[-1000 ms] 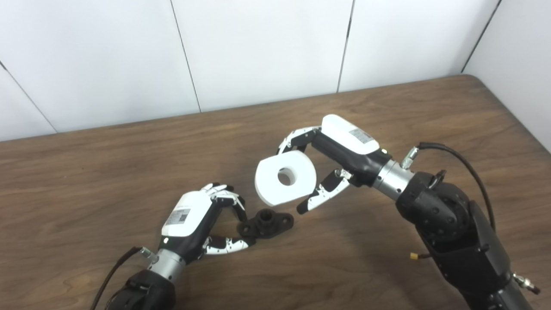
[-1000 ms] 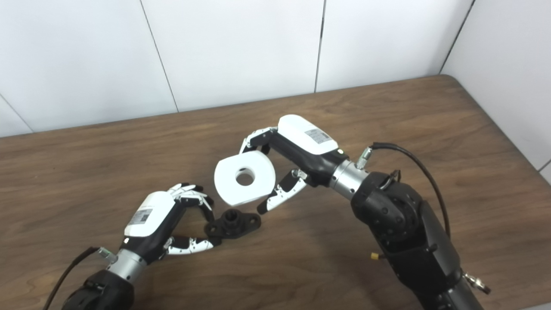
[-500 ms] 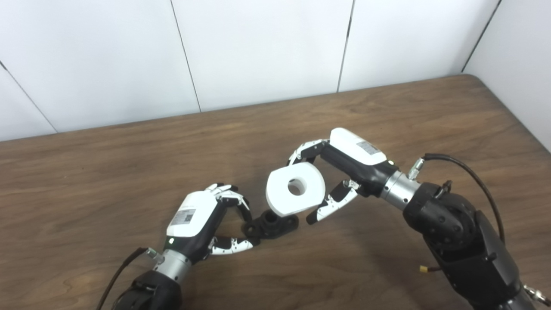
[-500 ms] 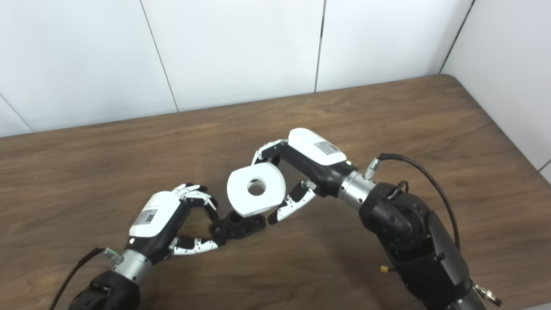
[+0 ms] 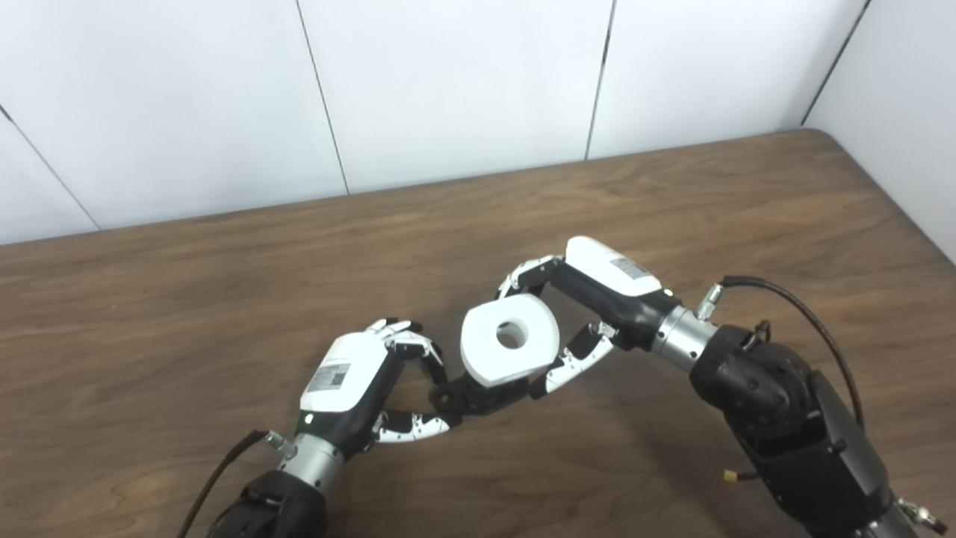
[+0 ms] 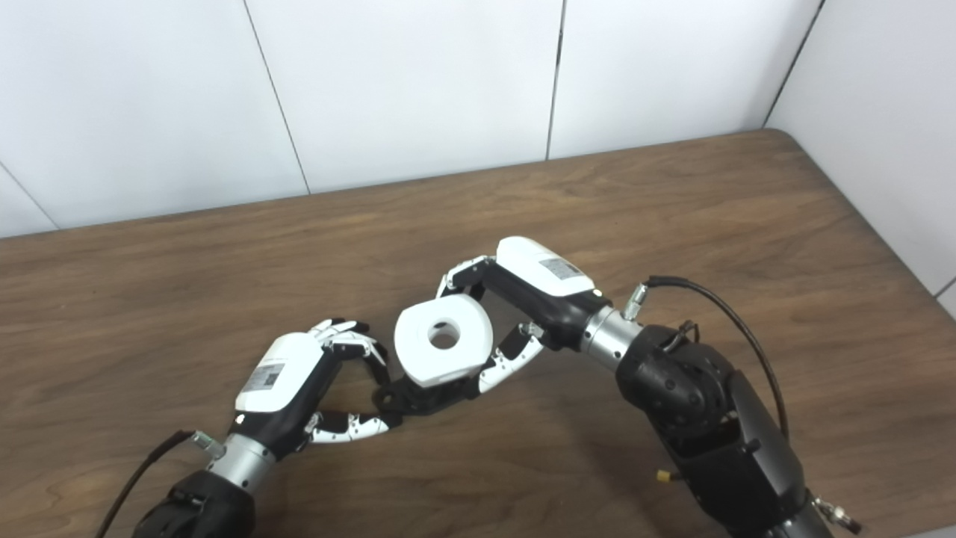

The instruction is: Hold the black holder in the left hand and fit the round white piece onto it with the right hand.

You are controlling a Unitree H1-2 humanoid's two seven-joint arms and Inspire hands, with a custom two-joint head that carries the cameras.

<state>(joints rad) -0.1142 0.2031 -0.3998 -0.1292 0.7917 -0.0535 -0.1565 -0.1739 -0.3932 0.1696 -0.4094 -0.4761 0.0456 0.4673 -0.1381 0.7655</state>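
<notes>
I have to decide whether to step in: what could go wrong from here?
1. The left hand pinches only one end of the black holder, so downward pressure may tip or twist it.
2. The round white piece hides the holder's middle, so its hole may be off and jam.

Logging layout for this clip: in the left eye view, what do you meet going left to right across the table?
Left hand → black holder → round white piece → right hand.
</notes>
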